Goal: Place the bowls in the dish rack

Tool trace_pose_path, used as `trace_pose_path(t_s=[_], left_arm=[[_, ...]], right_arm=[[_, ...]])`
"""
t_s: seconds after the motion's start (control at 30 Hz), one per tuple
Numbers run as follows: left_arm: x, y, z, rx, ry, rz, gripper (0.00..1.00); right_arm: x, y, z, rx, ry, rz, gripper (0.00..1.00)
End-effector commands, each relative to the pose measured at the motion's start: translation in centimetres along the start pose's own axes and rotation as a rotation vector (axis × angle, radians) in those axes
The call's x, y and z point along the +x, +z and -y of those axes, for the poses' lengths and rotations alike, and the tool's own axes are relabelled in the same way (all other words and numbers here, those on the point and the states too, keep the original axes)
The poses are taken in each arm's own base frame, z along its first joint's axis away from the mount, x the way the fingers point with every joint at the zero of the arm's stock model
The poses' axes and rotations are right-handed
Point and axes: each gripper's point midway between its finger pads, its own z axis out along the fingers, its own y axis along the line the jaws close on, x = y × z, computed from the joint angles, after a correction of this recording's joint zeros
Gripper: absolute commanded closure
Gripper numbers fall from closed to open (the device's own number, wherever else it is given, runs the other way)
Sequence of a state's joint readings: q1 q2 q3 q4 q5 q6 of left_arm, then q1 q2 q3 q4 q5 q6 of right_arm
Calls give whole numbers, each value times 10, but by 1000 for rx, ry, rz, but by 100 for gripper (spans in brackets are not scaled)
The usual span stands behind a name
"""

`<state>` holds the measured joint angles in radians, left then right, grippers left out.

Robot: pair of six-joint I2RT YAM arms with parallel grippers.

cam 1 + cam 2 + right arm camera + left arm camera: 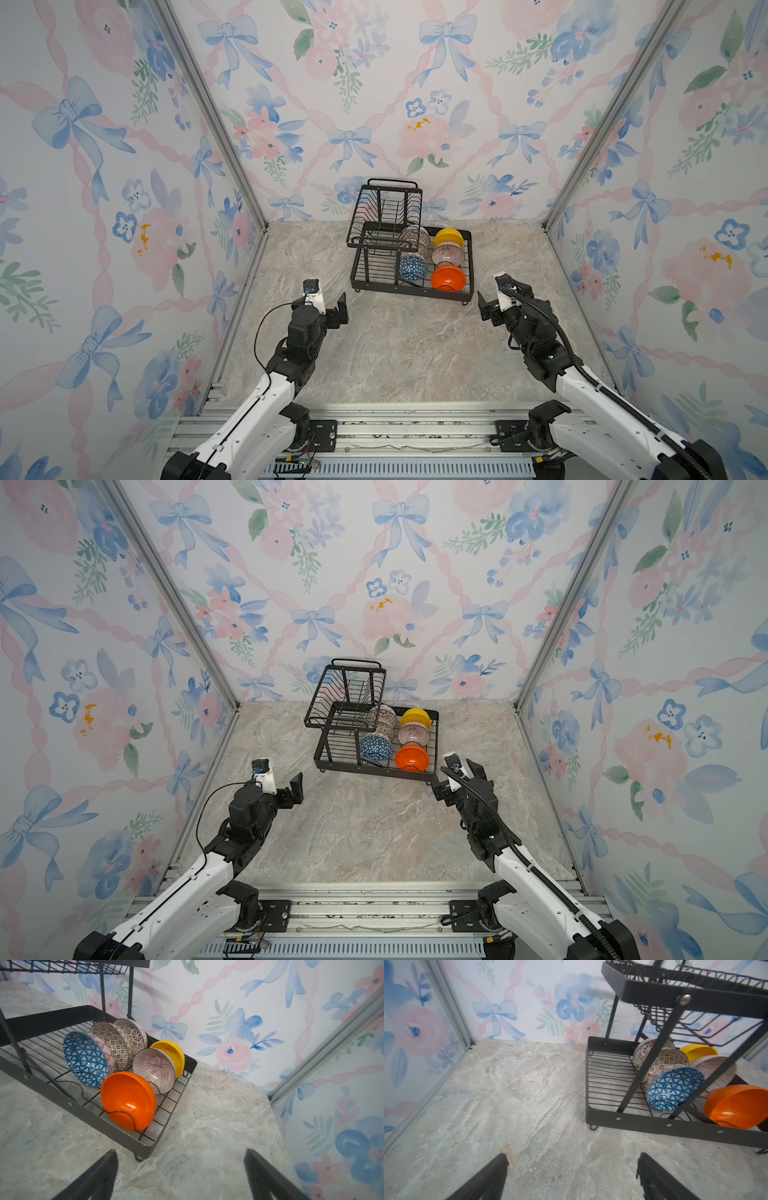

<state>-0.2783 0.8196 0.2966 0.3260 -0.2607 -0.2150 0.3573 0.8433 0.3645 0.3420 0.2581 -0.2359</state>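
The black wire dish rack stands at the back of the table. In its flat tray several bowls stand on edge: yellow, pinkish ribbed, orange, blue with white triangles, and two white patterned ones behind the blue one. My left gripper hovers open over bare table, left of the rack's front. Just off the rack's front right corner, my right gripper is open too, holding nothing.
The rack's raised basket tier with its loop handle overhangs the tray's left half. Floral walls with aluminium posts close in three sides. The marble tabletop runs to a metal rail in front.
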Motion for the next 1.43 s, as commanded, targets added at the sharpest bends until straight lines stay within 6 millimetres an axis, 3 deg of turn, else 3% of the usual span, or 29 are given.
trace_pose_path(t_s=[0.0, 0.2, 0.43, 0.57, 0.63, 0.7, 0.77, 0.83, 1.4], left_arm=[[-18, -1, -28, -105, -2, 144, 2], [2, 8, -67, -199, -1, 160, 2], [27, 32, -85, -198, 15, 103, 2], [20, 49, -84, -161, 5, 112, 2], [28, 60, -85, -141, -33, 83, 2], [24, 68, -73, -77, 11, 104, 2], [36, 73, -65, -84, 53, 51, 2], [37, 78, -50, -76, 142, 101, 2], [40, 78, -54, -101, 126, 75, 2]], right_arm=[[-1, -6, 40, 182, 157, 90, 3], [41, 8, 65, 287, 239, 14, 3], [76, 40, 61, 307, 233, -54, 3], [80, 59, 60, 297, 239, -55, 3], [89, 72, 55, 283, 230, -77, 3], [94, 76, 53, 266, 232, -81, 3], [98, 85, 49, 244, 227, -105, 3], [104, 87, 62, 276, 275, -144, 3], [103, 88, 59, 241, 275, -141, 3]])
